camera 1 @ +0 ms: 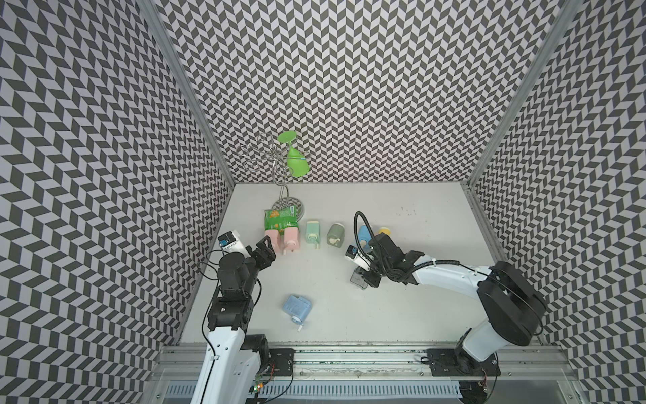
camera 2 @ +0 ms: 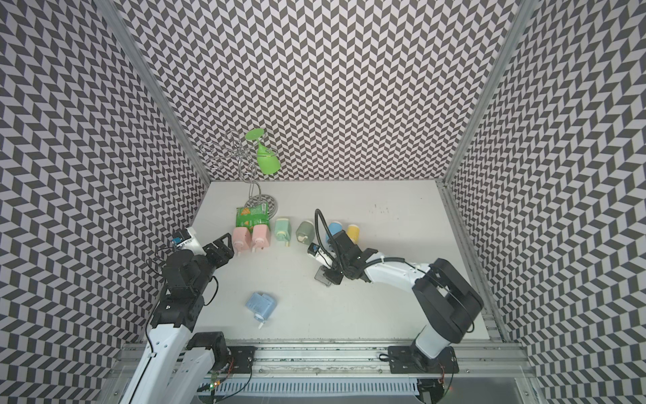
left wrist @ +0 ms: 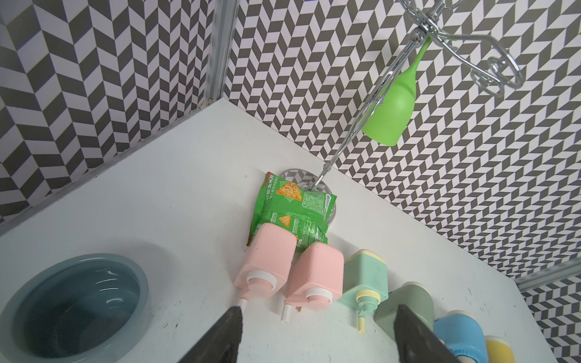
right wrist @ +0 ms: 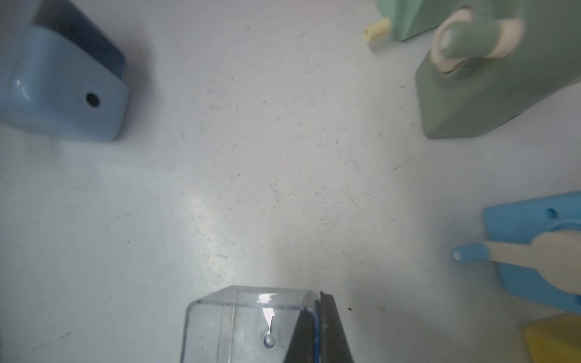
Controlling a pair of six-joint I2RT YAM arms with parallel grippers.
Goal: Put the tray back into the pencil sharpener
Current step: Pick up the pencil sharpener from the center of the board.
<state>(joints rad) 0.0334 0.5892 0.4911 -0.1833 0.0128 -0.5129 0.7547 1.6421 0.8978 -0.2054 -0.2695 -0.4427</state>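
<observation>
The pencil sharpener [camera 1: 297, 307] [camera 2: 260, 305] is light blue and lies on its side near the table's front, between the two arms; in the right wrist view the pencil sharpener [right wrist: 63, 88] shows its empty slot. The tray [camera 1: 356, 280] [camera 2: 321, 276] [right wrist: 245, 323] is a clear plastic box. My right gripper [camera 1: 364, 280] [camera 2: 331, 276] [right wrist: 312, 333] is shut on one wall of the tray, low over the table, well to the right of the sharpener. My left gripper [camera 1: 267, 245] [camera 2: 223, 245] [left wrist: 317, 333] stands open and empty by the pink sharpeners.
A row of other sharpeners crosses mid-table: two pink [camera 1: 285, 238], mint [camera 1: 313, 231], sage [camera 1: 336, 234], blue [camera 1: 364, 232], yellow [camera 1: 384, 231]. Behind them lie a green snack packet [camera 1: 281, 218] and a wire rack [camera 1: 276, 164] holding a green goblet [camera 1: 297, 161]. A grey-blue bowl [left wrist: 75, 308] sits near the left arm.
</observation>
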